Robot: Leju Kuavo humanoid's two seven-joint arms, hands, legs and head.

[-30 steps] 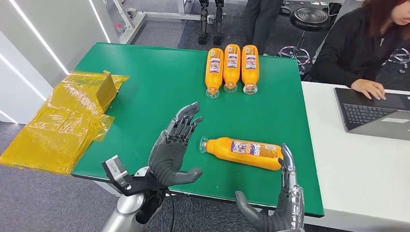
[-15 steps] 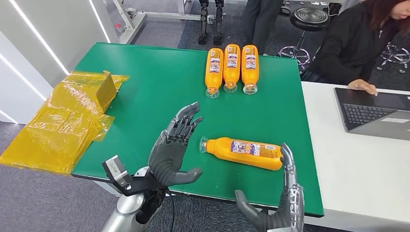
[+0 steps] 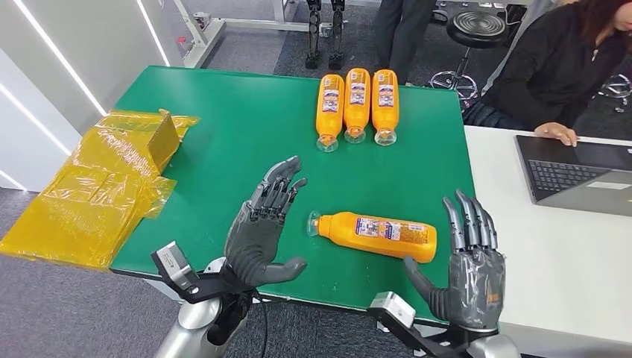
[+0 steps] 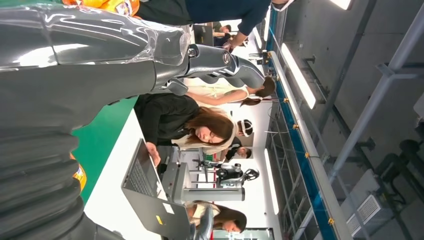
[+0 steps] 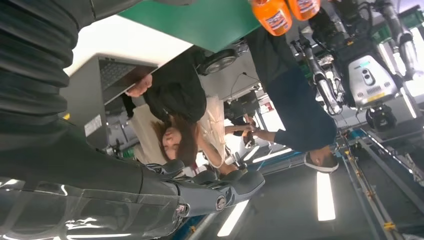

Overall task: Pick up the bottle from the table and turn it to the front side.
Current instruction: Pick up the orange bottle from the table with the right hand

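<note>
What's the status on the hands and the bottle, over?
Left hand open, beside the cap end. Right hand open, off the base end, not gripping. Bottle lying flat on the green table, label up. Nothing between hands and bottle.

- Bottle (image 3: 375,235): glossy orange plastic, clear cap end, printed paper-like label.
- Three bottles (image 3: 357,105): same glossy orange plastic.
- Surface (image 3: 238,142): matt green, smooth.
- Left hand (image 3: 258,233), right hand (image 3: 471,272): dark grey, semi-gloss, plastic-looking; fingers (image 3: 466,220) with metallic sheen.
- Wrap (image 3: 97,186): shiny, crinkled yellow film.
- Side desk (image 3: 566,253): smooth matt white.
- Laptop (image 3: 577,173): matt grey.
</note>
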